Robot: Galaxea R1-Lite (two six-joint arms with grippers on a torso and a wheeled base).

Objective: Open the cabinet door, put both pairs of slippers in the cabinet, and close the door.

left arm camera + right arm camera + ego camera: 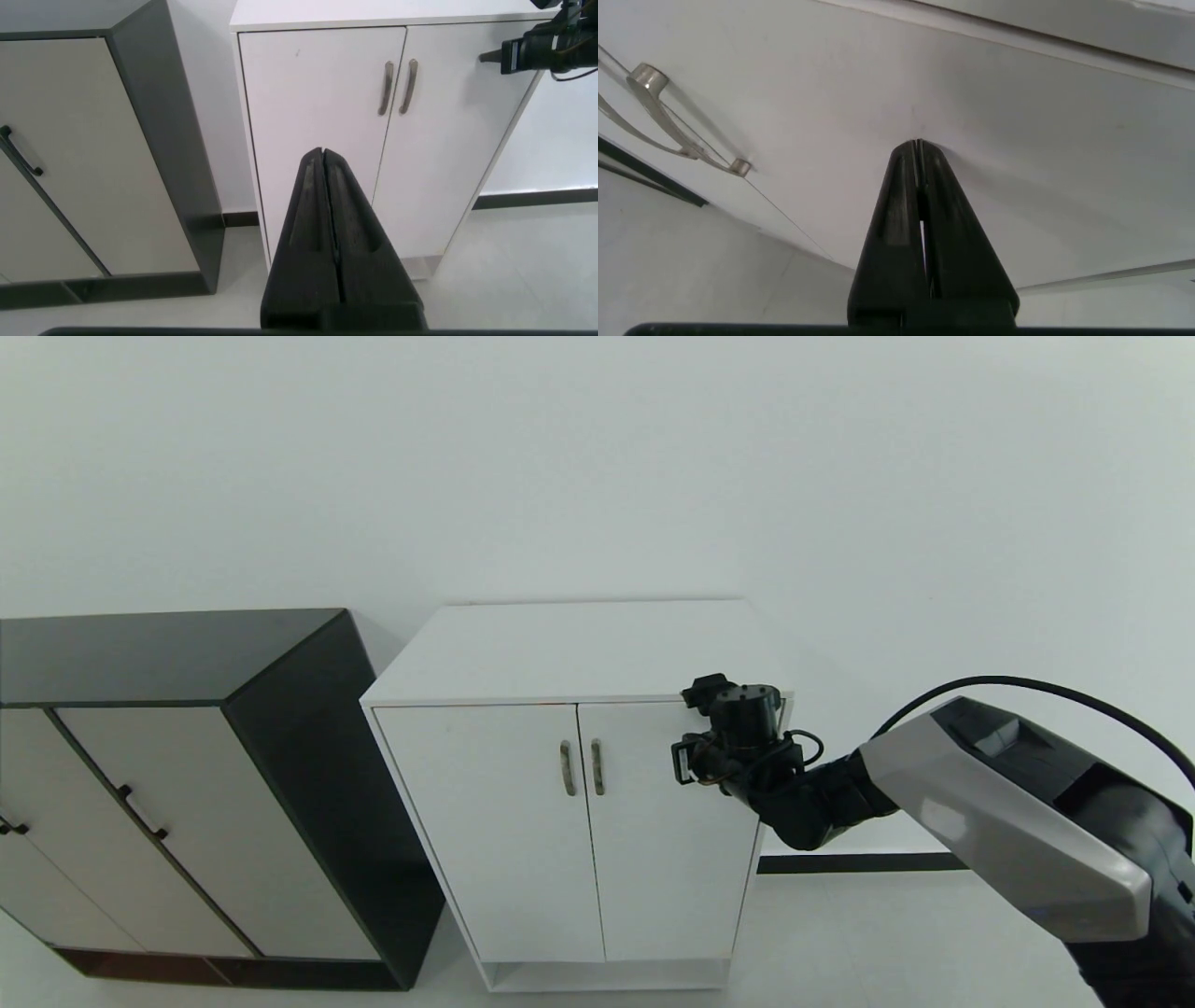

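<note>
White cabinet (504, 821) — right claw (920, 149) perhaps touching.

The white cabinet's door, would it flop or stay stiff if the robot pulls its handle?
The right door looks like a flat, rigid panel, so it would probably swing stiffly, not bend. Its slim metal handle looks smooth, so a grip might slip. The cabinet stands wide and low, so it seems unlikely to tip.
</note>
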